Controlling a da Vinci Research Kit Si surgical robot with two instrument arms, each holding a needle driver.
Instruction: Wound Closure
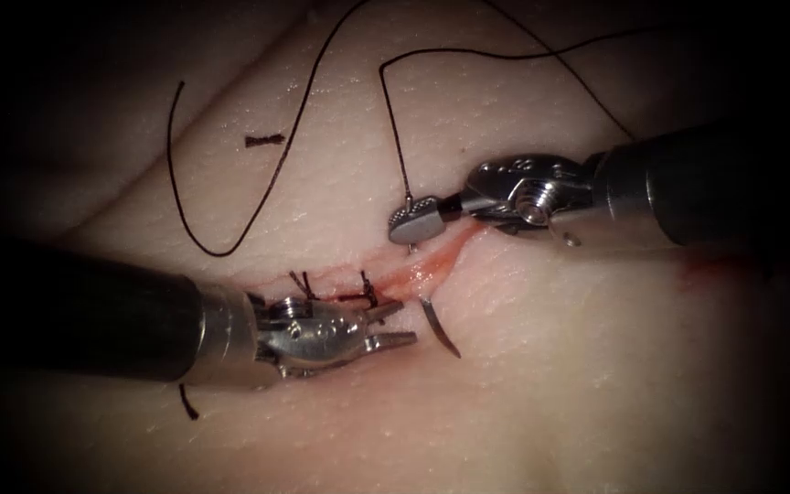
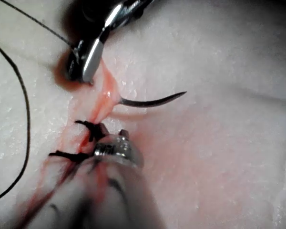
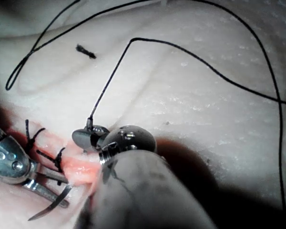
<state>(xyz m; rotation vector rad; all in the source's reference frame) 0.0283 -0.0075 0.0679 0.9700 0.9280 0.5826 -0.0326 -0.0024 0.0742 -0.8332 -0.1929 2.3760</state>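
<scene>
The right tool (image 1: 411,222) reaches in from the right of the endoscope frame, its jaws clamped on the needle (image 1: 441,327) near its thread end, just above the open part of the cut (image 1: 432,265). The needle is in the tissue (image 1: 523,366): it goes in under those jaws, and its pointed end sticks out of the surface just below the cut, near the centre of the frame. The thread (image 1: 395,128) rises from the clamped end, bends sharply and runs off toward the upper right, while another stretch loops across the upper left.

The left tool (image 1: 393,327) comes in from the lower left with its jaws apart and holding nothing, tips just left of the exposed needle point. Two tied stitches (image 1: 369,291) cross the cut beside it (dark knots with short tails). Red fluid (image 1: 445,261) stains the open stretch. A cut end of thread (image 1: 264,140) lies loose toward the upper left.
</scene>
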